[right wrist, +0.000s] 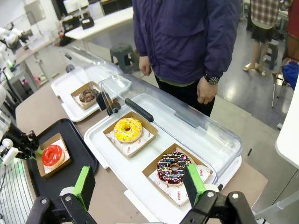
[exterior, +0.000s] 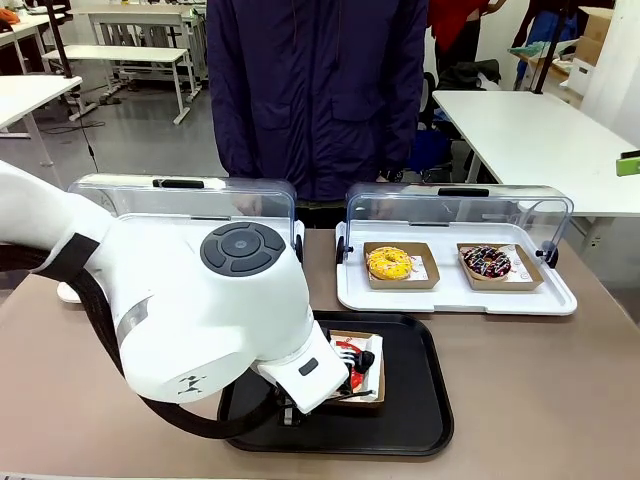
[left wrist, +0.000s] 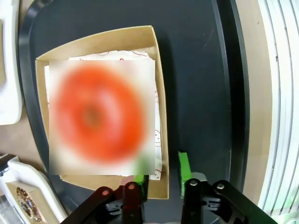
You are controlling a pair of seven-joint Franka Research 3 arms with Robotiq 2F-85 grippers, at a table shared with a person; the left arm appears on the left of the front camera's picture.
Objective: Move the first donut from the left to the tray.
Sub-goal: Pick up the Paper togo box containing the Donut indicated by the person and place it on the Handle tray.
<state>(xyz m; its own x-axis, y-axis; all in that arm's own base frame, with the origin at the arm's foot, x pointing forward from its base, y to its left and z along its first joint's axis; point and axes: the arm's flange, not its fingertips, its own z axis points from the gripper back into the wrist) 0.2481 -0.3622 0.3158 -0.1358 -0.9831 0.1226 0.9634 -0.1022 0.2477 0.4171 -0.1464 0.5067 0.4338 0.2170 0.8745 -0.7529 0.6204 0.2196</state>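
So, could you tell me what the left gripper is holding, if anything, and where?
Nothing: the left gripper stands open, pads straddling one wall of the red donut's holder on the tray.

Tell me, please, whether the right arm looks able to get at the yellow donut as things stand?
Probably yes. The clear domed lid stands swung open toward the person, so the yellow donut lies uncovered in its holder on the white tray, and the right gripper, open, hovers above with nothing between.
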